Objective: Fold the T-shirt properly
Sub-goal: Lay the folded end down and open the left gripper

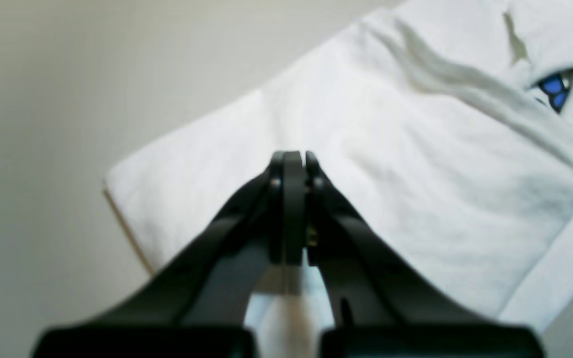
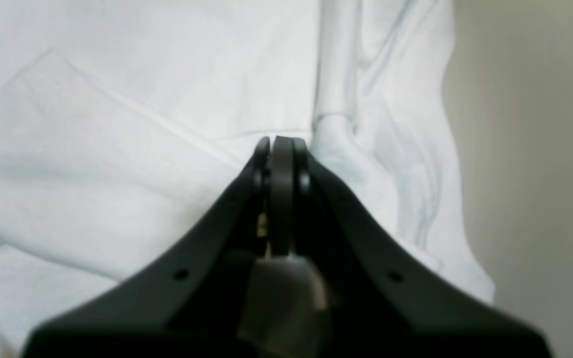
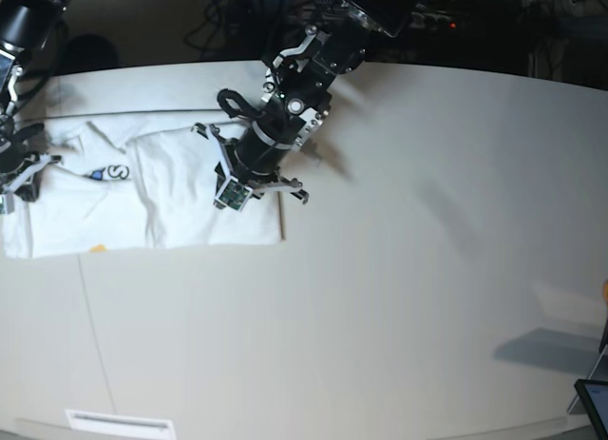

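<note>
Item, as I read it from my station: the tee [image 3: 142, 198], white and partly folded, lies flat at the far left of the pale worktop [image 3: 399, 269], with a scrap of blue print showing near its middle. The left pincer [image 1: 294, 164] has its jaws pressed together with no cloth between them that I can see, hovering over the tee's right-hand folded panel, its arm reaching down from the top of the base view and angled toward the tee. The right pincer [image 2: 281, 149] likewise has jaws together above the tee's wrinkled left edge, its arm at the left border of the base view.
</note>
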